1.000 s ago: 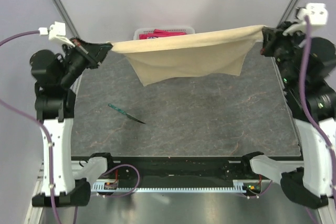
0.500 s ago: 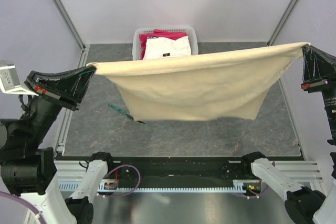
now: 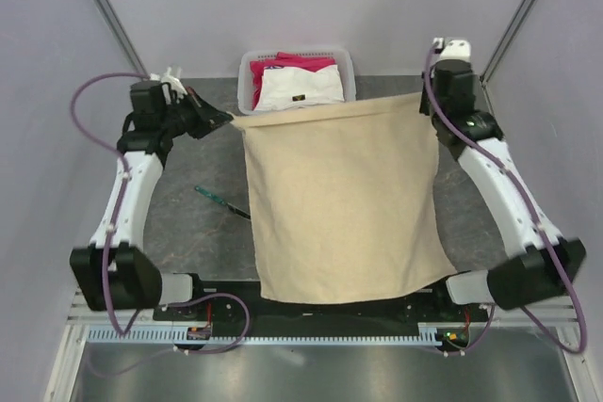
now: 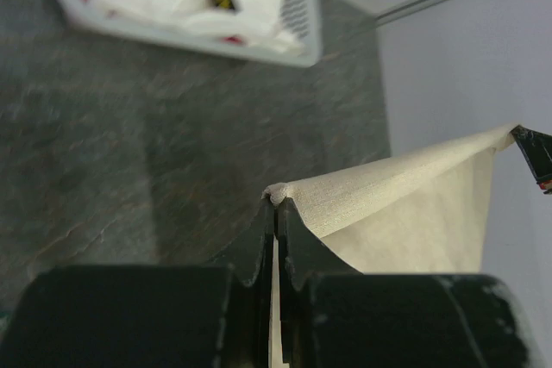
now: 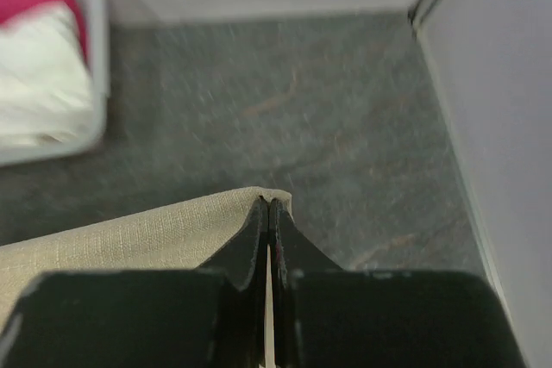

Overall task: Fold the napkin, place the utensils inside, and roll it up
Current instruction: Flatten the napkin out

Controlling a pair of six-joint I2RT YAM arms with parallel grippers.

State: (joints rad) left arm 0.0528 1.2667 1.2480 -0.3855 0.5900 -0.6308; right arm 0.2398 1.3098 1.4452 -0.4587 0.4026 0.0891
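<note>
Napkin (image 3: 344,204) stretched between two robot arms: we see the tan-beige cloth pulled taut along its far edge, each far corner caught by one arm. The left fingers (image 3: 215,120) are pressed tight together on the far left corner. In the left wrist view the fingers (image 4: 266,234) meet with no gap, and a small fold of cloth (image 4: 388,187) pokes out above their tips. The right fingers (image 3: 430,103) are pinched closed in the same way on the far right corner, and the right wrist view shows the hem (image 5: 129,234) running off to the left from the closed tips (image 5: 254,239).

Both wrist views show the held corners raised above the dark grey desk (image 3: 188,242). From the far edge the cloth spreads toward us over the middle of the desk, and its near hem reaches the black rail at the near edge.

The knife (image 3: 221,201) lies flat on the desk at the left, its teal handle pointing far-left and its dark blade tip just at the napkin's left edge. We cannot tell whether the tip touches the cloth.

At the far side, just beyond the held edge, stands a white basket (image 3: 247,82) holding a white folded cloth (image 3: 300,89) and a pink-red cloth (image 3: 303,63).
</note>
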